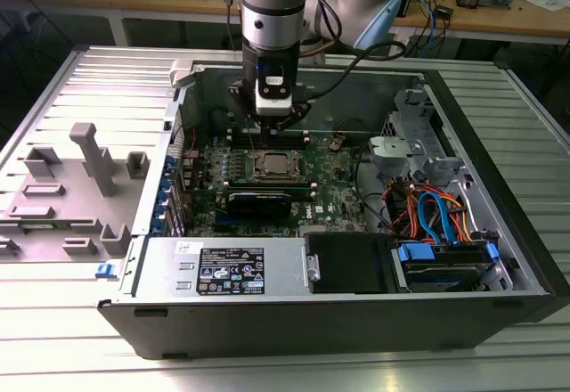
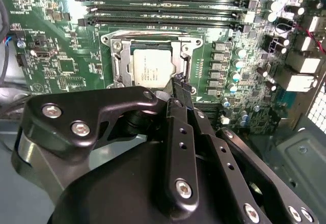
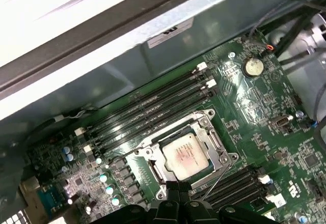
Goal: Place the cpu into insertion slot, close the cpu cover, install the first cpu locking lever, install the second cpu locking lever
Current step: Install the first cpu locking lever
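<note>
The cpu (image 2: 150, 67) lies flat in the insertion slot (image 2: 189, 45) on the green motherboard, its silvery top showing in both wrist views (image 3: 187, 155). The cpu cover (image 2: 118, 65) lies down around it as a metal frame (image 3: 153, 159). A thin wire lever (image 3: 220, 179) runs along one side of the socket. My gripper (image 2: 179, 87) hangs just above the socket's edge with its black fingertips (image 3: 175, 191) pressed together, shut, and nothing visible between them. In the exterior view the gripper (image 1: 278, 126) stands over the cpu (image 1: 272, 166) inside the open computer case.
Long black memory slots (image 2: 163, 5) flank the socket on both sides. A black heatsink bar (image 1: 258, 201), the power supply (image 1: 227, 269) and a bundle of coloured cables (image 1: 432, 214) fill the case. A grey fixture (image 1: 85, 178) sits at the exterior view's left.
</note>
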{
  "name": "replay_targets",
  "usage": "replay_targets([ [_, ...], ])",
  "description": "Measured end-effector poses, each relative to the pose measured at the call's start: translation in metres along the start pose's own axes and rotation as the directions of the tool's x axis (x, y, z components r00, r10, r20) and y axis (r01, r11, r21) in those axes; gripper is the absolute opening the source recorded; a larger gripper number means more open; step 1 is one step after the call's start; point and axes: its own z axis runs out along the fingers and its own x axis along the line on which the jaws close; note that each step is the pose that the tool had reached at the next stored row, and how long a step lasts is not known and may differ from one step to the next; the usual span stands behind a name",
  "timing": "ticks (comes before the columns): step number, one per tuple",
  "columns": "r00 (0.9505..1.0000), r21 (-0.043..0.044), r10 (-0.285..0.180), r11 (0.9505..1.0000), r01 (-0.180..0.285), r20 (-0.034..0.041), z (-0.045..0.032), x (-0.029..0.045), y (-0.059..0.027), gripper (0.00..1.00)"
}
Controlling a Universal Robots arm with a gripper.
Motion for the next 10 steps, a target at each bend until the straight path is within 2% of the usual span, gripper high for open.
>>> replay_targets([
  [10,1.0000,-0.0001,-0.001,1.0000,0.001,0.0001,0.0000,0.0000,0.0000,0.11],
])
